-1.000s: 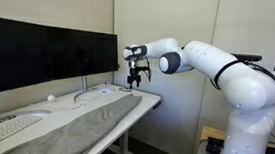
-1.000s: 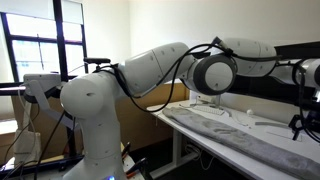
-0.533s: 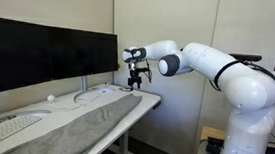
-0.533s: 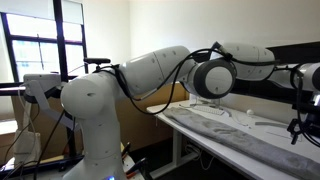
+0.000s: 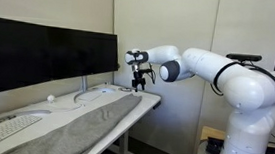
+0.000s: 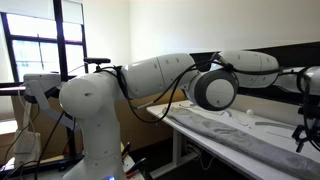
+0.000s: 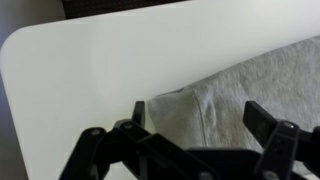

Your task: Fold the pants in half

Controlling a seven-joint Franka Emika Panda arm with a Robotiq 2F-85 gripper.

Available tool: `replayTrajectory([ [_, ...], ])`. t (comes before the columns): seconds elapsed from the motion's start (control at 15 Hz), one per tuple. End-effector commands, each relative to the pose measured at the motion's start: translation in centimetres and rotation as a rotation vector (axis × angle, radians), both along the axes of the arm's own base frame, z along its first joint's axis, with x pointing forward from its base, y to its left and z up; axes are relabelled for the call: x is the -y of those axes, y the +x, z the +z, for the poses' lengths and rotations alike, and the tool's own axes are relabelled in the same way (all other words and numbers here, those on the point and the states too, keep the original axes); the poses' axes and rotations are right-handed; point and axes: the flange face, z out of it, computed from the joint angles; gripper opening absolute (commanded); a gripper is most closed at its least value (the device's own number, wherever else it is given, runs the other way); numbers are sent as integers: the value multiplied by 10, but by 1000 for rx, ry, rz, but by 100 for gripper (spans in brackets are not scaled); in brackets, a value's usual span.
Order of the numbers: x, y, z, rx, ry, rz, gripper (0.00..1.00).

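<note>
The pants [image 5: 68, 126] are a long grey-taupe garment laid flat along the white desk [image 5: 145, 100] in both exterior views [image 6: 235, 136]. My gripper [image 5: 138, 85] hangs a little above the far end of the pants, near the desk's corner. In the wrist view the gripper [image 7: 198, 118] is open, its two black fingers spread over the hemmed end of the pants [image 7: 225, 95], with nothing between them. In an exterior view the gripper [image 6: 304, 138] shows at the right edge.
A white keyboard [image 5: 2, 130] lies beside the pants. Two dark monitors [image 5: 39, 53] stand behind. A white mouse [image 5: 50, 98] and a cable lie near the monitor stand. The desk's rounded corner [image 7: 30, 50] is bare. A wall panel stands behind the arm.
My gripper has shifted slightly along the desk toward the corner end of the pants. The pants have not moved.
</note>
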Motion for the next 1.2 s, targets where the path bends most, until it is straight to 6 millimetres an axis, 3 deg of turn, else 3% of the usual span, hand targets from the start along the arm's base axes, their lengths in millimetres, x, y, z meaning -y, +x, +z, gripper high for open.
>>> replayTrajectory([
  [0.0,8,-7,-18,-19,5,-23,100],
  [0.6,5,-10,-52,-48,33,-27,100],
  [1.13,-8,-5,-68,-58,54,-6,100],
])
